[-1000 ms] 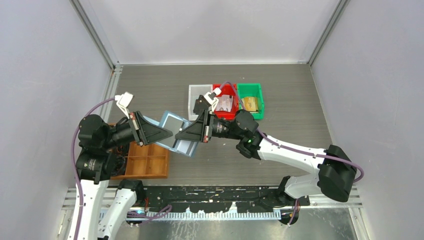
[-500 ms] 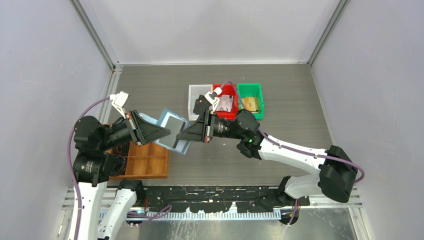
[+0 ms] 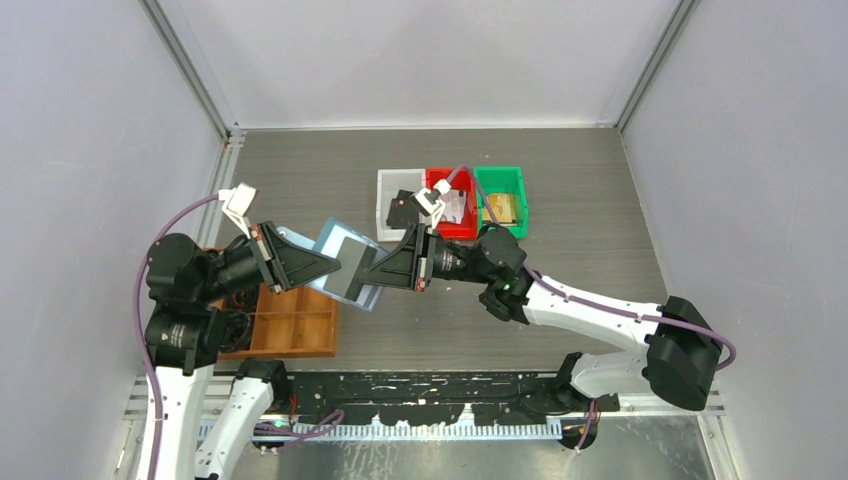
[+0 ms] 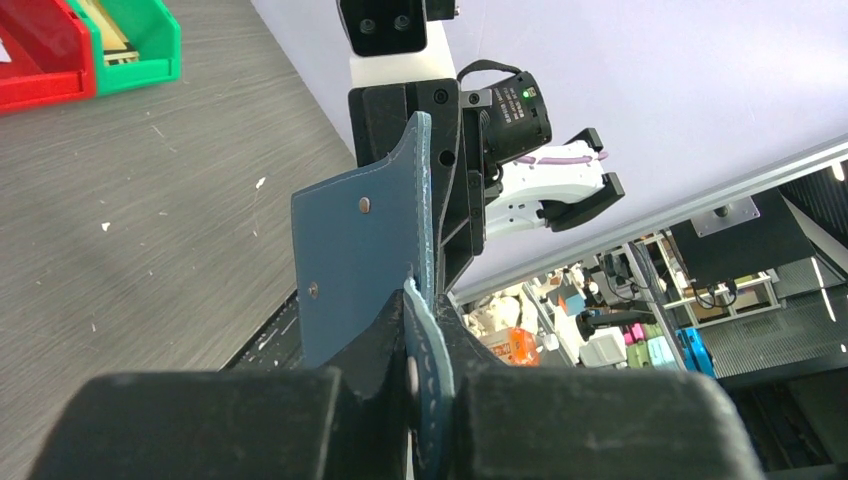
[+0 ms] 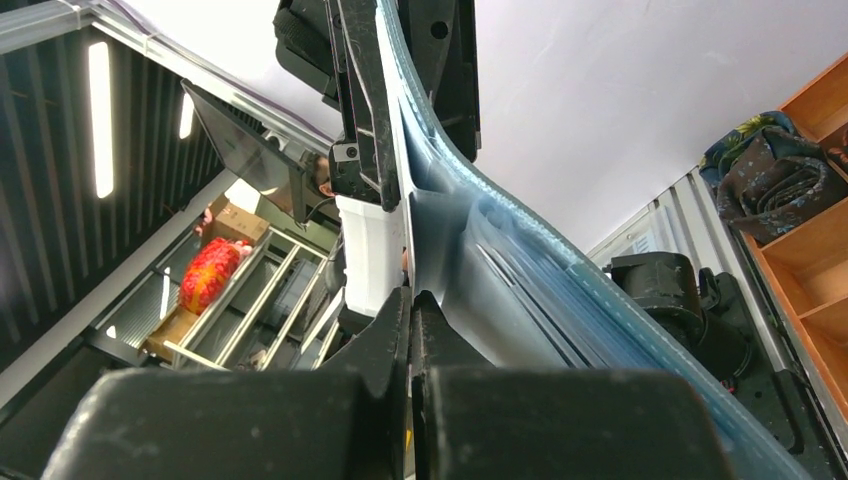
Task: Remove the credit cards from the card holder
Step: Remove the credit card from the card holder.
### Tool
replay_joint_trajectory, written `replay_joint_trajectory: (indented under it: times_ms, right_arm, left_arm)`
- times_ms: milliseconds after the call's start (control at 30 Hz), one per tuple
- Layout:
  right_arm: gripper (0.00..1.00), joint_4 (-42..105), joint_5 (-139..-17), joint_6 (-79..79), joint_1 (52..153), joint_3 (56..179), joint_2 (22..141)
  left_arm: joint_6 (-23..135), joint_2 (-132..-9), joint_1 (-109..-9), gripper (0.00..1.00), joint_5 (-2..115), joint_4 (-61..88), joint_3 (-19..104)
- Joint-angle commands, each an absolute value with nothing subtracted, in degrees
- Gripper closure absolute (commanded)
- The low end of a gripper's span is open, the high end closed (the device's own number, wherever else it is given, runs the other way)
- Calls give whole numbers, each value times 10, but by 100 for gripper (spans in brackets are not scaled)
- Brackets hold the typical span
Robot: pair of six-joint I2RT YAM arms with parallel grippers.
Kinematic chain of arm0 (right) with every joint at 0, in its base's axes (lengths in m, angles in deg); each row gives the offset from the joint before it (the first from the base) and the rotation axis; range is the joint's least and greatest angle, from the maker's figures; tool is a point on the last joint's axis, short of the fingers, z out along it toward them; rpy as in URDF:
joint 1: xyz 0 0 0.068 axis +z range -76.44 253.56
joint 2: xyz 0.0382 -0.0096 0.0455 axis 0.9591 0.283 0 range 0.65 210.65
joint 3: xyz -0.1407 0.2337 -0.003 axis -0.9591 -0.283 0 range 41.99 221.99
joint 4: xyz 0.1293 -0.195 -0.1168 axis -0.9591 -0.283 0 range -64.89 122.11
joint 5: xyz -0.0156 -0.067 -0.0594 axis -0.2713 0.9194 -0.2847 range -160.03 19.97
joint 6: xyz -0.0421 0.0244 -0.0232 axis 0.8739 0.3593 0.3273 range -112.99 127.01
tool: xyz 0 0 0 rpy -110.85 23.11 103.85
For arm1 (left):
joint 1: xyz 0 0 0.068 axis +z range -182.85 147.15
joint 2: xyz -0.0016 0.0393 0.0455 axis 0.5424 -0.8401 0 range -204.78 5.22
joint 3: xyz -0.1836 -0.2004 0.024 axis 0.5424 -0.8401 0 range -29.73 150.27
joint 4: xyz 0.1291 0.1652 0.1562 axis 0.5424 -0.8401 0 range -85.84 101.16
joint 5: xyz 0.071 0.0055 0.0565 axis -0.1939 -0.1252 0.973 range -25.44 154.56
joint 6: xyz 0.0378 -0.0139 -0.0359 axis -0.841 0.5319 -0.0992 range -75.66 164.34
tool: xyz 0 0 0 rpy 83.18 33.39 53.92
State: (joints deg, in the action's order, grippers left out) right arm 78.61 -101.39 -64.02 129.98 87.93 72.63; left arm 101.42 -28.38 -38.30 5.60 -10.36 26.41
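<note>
The card holder [image 3: 334, 243] is held up off the counter [image 3: 580, 200], opened out between the two hands, which meet tip to tip over the near-left part of the surface. The left hand [image 3: 322, 265] is closed on the holder's teal outer flap. In the left wrist view the stitched edge and a small snap are seen pinched between its fingers [image 4: 385, 345].

The right hand [image 3: 372, 268] is brought in from the opposite side, its fingers [image 5: 392, 335] pressed together on a thin pale layer at the holder's paler inside face. Whether that layer is a card or a pocket lip cannot be told. A grey credit card [image 3: 350, 270] is seen from above lying against the open inside, just beside the right fingertips; its right part is darker (in shade, or a second card, cannot be told).

Behind the hands a clear bin [image 3: 396, 185], a red bin [image 3: 458, 198] and a green bin [image 3: 500, 190] are lined up side by side. A wooden tray [image 3: 300, 322] is set at the left, below the left arm.
</note>
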Motion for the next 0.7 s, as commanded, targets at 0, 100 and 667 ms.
replay_joint_trajectory:
  times_ms: [0, 100, 667]
  right_arm:
    - [94, 820, -1007, -635, 1307, 887, 717]
    - [71, 831, -998, -650, 1309, 894, 732]
    - [99, 814, -1001, -630, 1293, 829, 673]
  left_arm:
    - [1022, -276, -379, 99, 59, -70, 293]
    - [1021, -276, -380, 100, 58, -70, 294]
    - [947, -277, -379, 100, 91, -122, 318]
